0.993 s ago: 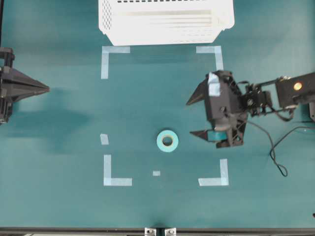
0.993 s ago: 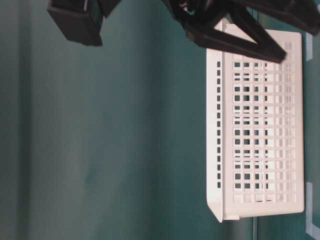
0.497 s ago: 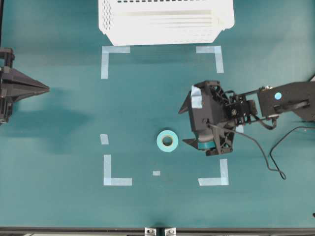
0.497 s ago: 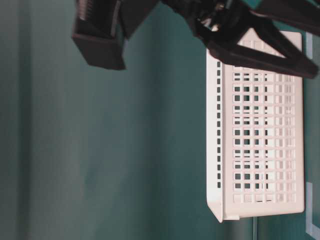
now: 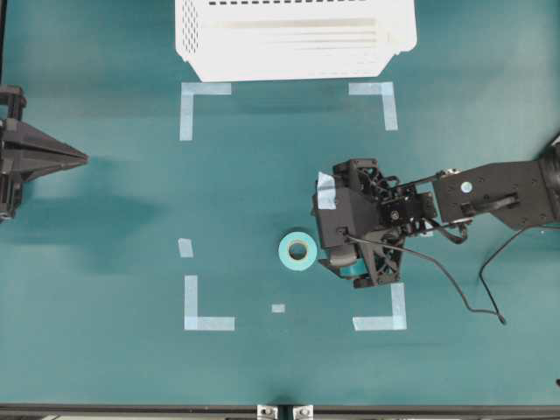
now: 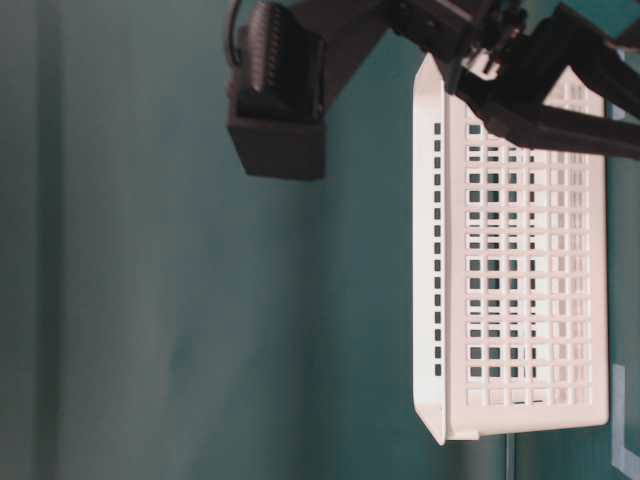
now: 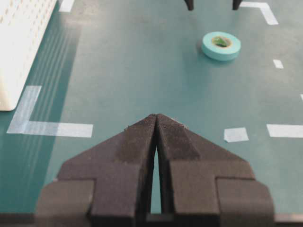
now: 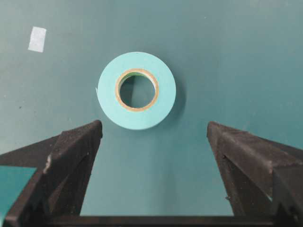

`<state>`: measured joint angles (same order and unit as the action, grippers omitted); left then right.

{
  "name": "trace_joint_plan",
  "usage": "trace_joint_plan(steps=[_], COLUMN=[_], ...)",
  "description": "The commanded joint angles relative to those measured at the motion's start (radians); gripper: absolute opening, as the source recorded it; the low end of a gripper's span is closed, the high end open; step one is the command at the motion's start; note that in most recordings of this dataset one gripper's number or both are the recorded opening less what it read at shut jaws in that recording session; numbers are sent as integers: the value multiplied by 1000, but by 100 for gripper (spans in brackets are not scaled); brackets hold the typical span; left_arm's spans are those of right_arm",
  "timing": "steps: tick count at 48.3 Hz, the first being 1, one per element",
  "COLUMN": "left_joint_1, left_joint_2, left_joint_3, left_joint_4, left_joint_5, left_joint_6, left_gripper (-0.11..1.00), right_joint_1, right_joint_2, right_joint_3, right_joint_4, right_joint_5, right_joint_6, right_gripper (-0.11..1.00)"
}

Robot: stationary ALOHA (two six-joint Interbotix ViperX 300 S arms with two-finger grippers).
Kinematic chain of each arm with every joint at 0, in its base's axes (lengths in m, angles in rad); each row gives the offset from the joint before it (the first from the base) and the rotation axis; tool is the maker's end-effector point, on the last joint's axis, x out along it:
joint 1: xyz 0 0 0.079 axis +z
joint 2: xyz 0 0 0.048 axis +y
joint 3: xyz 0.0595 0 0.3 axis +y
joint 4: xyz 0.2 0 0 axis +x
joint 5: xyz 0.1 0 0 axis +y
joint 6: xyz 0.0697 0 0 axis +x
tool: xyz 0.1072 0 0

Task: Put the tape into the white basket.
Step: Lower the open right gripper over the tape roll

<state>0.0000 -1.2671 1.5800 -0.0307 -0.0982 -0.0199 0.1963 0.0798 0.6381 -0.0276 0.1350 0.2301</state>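
Teal tape (image 5: 297, 251) flat on the green table (image 5: 105, 262) inside the corner marks, right gripper (image 8: 154, 130) jaws spread wide just beside it, not touching, left gripper (image 7: 156, 119) pressed together at the table's left edge, white basket (image 5: 293, 39) far off, empty-handed arms

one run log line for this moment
phase: approach | right gripper: open, short of tape | left gripper: shut, idle | white basket: no tape visible
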Motion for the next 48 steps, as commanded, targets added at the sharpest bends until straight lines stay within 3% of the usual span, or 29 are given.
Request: trace_joint_plan(steps=[1, 48], left_joint_1=[2, 2], left_joint_2=[6, 6], left_joint_3=[-11, -11], left_joint_4=[2, 2], left_joint_5=[-5, -5], left_joint_6=[2, 2], left_gripper=[-11, -11], right_joint_1=[9, 25], right_joint_2=[-5, 126], right_joint_3=[-26, -100], right_joint_4=[2, 0], right_joint_5=[-3, -37], right_joint_6=[3, 5], right_gripper=[97, 97])
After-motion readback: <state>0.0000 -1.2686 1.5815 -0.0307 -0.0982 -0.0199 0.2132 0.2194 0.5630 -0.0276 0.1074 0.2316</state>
